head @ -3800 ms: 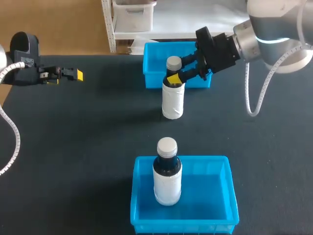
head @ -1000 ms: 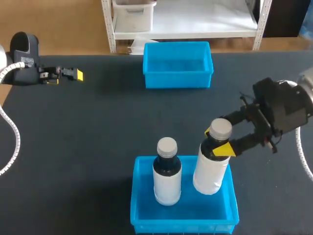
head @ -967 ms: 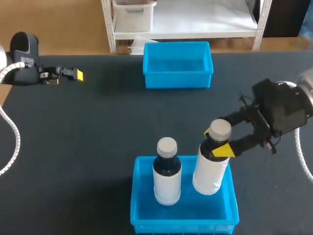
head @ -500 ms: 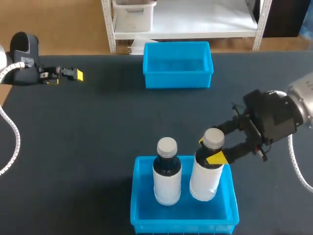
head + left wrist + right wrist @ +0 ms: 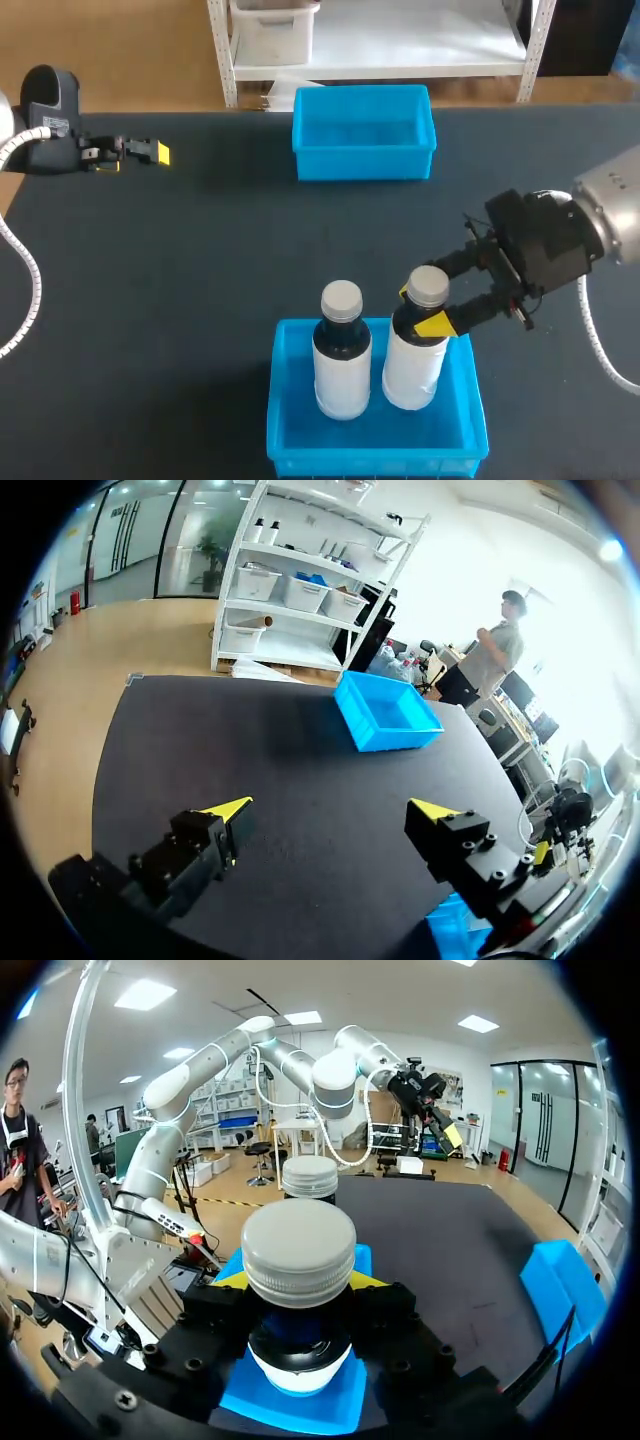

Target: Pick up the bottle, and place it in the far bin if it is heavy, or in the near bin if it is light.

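Observation:
A white-labelled bottle (image 5: 413, 360) with a grey cap (image 5: 298, 1250) hangs upright in my right gripper (image 5: 428, 309), which is shut on its dark neck. Its lower part sits inside the near blue bin (image 5: 470, 425), beside a second, like bottle (image 5: 342, 360) standing in that bin. In the right wrist view the second bottle's cap (image 5: 310, 1175) shows just ahead of the held one, with the near bin (image 5: 300, 1400) below. The far blue bin (image 5: 364, 160) holds nothing. My left gripper (image 5: 150, 152) stays at the table's far left, open, nothing between its fingers (image 5: 228, 808).
The dark table (image 5: 200, 260) stretches between the two bins. From the left wrist view the far bin (image 5: 388, 712) lies ahead of the gripper (image 5: 330, 808) and a corner of the near bin (image 5: 455, 932) shows beside one finger.
My right arm has carried the bottle from in front of the far bin to inside the near bin next to the other bottle. The left arm has not moved.

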Controlling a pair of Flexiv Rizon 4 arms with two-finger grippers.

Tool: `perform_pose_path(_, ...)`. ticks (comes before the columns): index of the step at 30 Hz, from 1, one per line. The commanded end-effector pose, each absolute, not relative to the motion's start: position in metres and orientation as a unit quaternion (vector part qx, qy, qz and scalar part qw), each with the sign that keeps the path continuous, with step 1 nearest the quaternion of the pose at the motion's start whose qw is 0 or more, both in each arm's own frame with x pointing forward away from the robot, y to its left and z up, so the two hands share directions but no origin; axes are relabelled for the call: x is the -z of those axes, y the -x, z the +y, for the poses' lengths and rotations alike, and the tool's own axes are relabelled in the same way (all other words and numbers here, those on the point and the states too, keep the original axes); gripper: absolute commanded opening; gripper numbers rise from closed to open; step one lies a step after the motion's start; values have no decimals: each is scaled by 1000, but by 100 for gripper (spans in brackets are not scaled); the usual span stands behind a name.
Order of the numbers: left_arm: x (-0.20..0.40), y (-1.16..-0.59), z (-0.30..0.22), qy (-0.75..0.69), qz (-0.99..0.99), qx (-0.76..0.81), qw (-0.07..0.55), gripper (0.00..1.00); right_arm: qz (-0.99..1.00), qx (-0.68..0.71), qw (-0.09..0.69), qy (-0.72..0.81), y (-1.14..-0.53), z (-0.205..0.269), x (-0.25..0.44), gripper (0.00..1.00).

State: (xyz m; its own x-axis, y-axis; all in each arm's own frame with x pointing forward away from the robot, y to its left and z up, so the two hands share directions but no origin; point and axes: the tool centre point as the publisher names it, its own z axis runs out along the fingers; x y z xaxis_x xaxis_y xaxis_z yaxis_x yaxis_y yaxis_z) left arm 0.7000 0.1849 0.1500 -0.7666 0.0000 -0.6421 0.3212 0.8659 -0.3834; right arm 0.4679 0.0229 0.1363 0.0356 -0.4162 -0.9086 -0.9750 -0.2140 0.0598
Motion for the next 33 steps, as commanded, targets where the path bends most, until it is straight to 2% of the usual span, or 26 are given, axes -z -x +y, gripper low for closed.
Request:
perform_pose_path(1, -150, -700, 185, -88, 908, 243, 330, 100, 539, -433, 319, 649, -468, 26, -136, 0)
perform_pose_path(33, -150, -700, 185, -88, 908, 243, 330, 100, 538, -424, 318, 655, -464, 26, -128, 0)
